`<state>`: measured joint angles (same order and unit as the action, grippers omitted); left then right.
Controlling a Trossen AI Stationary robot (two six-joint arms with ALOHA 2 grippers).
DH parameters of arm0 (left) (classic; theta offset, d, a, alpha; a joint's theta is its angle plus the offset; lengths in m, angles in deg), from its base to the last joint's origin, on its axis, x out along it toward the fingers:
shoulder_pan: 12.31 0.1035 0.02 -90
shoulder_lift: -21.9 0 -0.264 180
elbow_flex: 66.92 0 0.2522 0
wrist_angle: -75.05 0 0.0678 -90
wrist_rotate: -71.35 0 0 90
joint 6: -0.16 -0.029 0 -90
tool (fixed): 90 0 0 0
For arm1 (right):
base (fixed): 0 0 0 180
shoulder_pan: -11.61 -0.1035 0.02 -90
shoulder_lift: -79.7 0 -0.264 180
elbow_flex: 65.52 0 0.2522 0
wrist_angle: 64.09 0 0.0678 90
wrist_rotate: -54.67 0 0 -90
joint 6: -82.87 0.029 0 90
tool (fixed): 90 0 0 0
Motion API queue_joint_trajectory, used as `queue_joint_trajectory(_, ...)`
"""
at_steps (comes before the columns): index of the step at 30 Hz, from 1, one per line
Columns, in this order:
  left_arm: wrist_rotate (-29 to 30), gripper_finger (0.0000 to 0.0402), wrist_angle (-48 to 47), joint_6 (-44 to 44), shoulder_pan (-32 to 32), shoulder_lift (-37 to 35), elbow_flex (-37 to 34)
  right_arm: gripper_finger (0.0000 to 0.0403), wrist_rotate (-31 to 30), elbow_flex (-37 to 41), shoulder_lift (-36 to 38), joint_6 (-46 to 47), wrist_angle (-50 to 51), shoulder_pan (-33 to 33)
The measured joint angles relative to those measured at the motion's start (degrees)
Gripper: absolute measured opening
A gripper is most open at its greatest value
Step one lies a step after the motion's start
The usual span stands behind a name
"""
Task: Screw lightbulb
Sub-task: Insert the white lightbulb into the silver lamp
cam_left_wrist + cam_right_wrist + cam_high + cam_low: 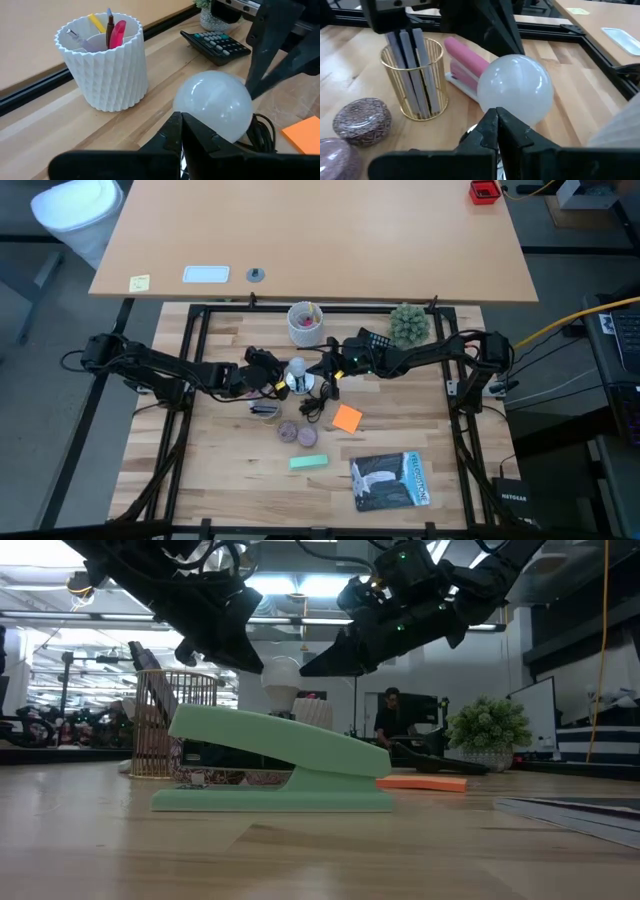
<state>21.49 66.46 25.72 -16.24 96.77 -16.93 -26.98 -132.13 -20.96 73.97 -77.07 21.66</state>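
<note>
- In the low view, the foreground is filled by a green stapler (275,772) lying on the table (320,850).
- Behind it, at centre frame, the lightbulb (281,674) is seen raised between both arms.
- The left gripper (283,383) is seen just left of the lightbulb, with its fingers (172,131) pressed together.
- The right gripper (318,370) is seen just right of it, likewise closed.
- A white pen cup (306,323) is seen farther back.

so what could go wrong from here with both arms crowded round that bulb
Both grippers, left and right, meet at the lightbulb, so the fingers could knock together. The black cord coils just beneath and may snag. A slipped bulb could roll into the gold wire basket or orange notepad.
</note>
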Motion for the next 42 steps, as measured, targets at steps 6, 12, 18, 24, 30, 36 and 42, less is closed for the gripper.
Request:
queue_joint_trajectory(6,0.0,0.0001,0.0,0.0,0.0,0.0,0.0,0.0007,-0.8,0.0,0.0,0.0,0.0,0.0)
queue_joint_trajectory(12,0.0,0.0001,-0.2,0.0,0.0,0.0,0.0,0.0007,-0.8,0.0,0.0,0.0,0.0,0.0)
queue_joint_trajectory(18,1.5,0.0001,-0.3,-0.5,-0.1,0.0,0.0,0.0007,-0.9,0.0,0.4,0.0,-0.1,0.0)
queue_joint_trajectory(24,2.6,0.0001,-0.1,-0.9,-0.1,-0.5,0.1,0.0007,-1.1,0.0,1.4,0.0,-0.3,0.1)
queue_joint_trajectory(30,2.9,0.0001,-0.3,-1.0,-0.2,-0.7,0.1,0.0007,-1.1,0.0,1.8,0.0,-0.2,0.1)
queue_joint_trajectory(36,3.1,0.0001,-1.8,-0.8,-0.9,-0.7,0.1,0.0007,-1.0,0.0,1.8,0.0,0.2,0.1)
queue_joint_trajectory(42,4.4,0.0001,-2.1,-1.7,-1.8,-1.9,0.1,0.0007,-0.8,0.0,2.2,-0.4,0.4,0.1)
